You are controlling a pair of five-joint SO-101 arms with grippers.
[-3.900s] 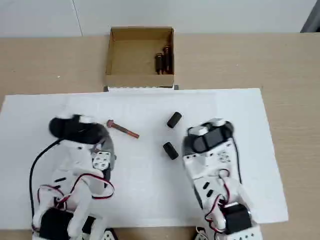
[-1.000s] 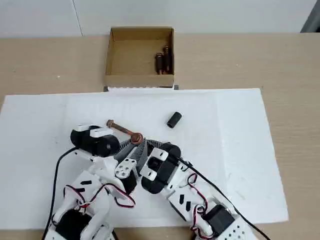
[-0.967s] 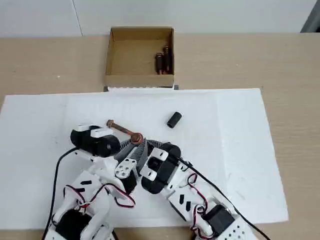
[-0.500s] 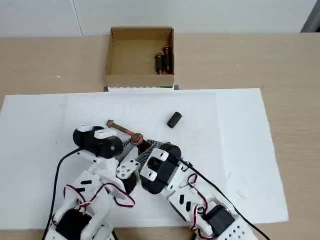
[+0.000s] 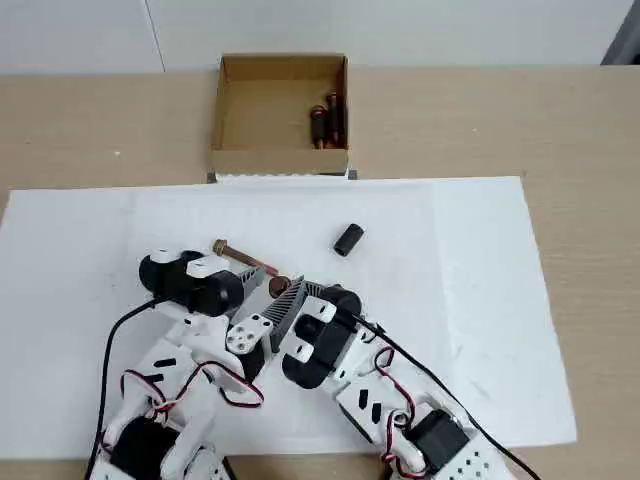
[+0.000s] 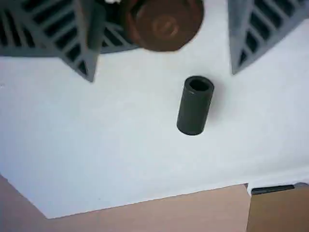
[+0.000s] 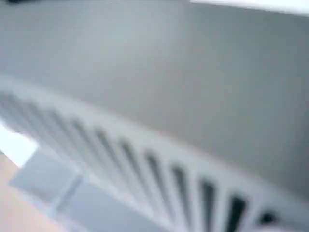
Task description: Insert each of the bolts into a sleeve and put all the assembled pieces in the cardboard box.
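Between the left gripper's (image 6: 161, 76) wide-spread fingers (image 6: 72, 43), a brown hexagonal bolt head (image 6: 164, 18) faces the wrist camera, touching neither finger as far as shows. Beyond it a black sleeve (image 6: 194, 105) lies on its side on the white sheet (image 5: 480, 300). Another bolt (image 5: 243, 259) lies on the sheet just beside the left arm (image 5: 190, 282). The right arm (image 5: 325, 345) leans in close against the left one; its grasp cannot be told. Farther back on the tabletop (image 5: 100, 120), the cardboard box (image 5: 280, 160) holds assembled pieces (image 5: 328, 118) along one side.
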